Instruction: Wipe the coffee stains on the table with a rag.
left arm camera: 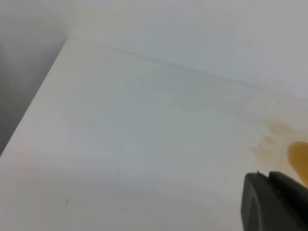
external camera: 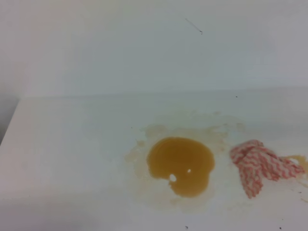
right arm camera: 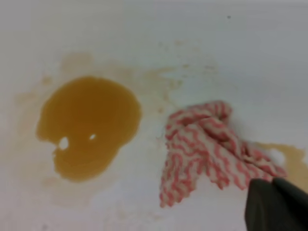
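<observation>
The coffee stains (external camera: 180, 165) form an amber-brown pool on the white table (external camera: 72, 144), ringed by pale tan smears. The rag (external camera: 257, 166), bunched with a red-pink and white zigzag, lies just right of the pool, apart from it. A smaller brown patch (external camera: 301, 161) shows at the rag's right end. In the right wrist view the pool (right arm camera: 89, 126) is left of the rag (right arm camera: 207, 149), and a dark part of my right gripper (right arm camera: 275, 206), shut, sits at the rag's lower right end. Only a dark corner of my left gripper (left arm camera: 272, 202) shows, near the pool's edge (left arm camera: 299, 156).
The table's left edge (external camera: 9, 120) drops off beside a grey gap. A white wall (external camera: 144, 48) rises along the table's back edge. Neither arm shows in the exterior high view.
</observation>
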Tool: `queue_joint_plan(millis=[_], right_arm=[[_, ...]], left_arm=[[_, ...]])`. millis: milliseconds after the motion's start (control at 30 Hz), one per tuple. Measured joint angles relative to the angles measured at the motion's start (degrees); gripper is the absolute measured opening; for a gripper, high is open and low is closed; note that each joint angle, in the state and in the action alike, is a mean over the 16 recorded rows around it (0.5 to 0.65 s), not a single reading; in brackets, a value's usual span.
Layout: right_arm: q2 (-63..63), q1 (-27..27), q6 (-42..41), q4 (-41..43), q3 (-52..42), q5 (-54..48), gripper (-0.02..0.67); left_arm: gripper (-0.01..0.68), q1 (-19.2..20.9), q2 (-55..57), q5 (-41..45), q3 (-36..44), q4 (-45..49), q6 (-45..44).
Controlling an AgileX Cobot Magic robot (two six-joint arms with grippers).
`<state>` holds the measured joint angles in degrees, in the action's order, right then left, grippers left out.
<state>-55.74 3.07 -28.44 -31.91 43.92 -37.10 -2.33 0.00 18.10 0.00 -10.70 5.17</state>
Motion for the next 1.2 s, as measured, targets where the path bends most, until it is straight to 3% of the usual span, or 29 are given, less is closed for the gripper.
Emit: queue_joint_plan(millis=[233,467,767,1000,1200], right_arm=[[-16.09,-0.26,-2.3,0.14,12.06,-10.1,0.022],[-28.14,-3.05,0.72,2.63,20.72,-15.77,0.147],[-38.54,-11.07,11.63,15.35,24.69,-13.31,0.32],[-45.22,-16.32,19.2,24.43,26.91,-9.56,0.355],[-50.16,-18.2,21.3,26.21,29.18,-7.84,0.382]], left_arm=[[-0.003,0.0,0.0,0.0,0.0,0.0,0.0],[-0.003,0.0,0.0,0.0,0.0,0.0,0.0],[-0.003,0.0,0.0,0.0,0.0,0.0,0.0],[-0.003,0.0,0.0,0.0,0.0,0.0,0.0],[-0.003,0.0,0.0,0.0,0.0,0.0,0.0]])
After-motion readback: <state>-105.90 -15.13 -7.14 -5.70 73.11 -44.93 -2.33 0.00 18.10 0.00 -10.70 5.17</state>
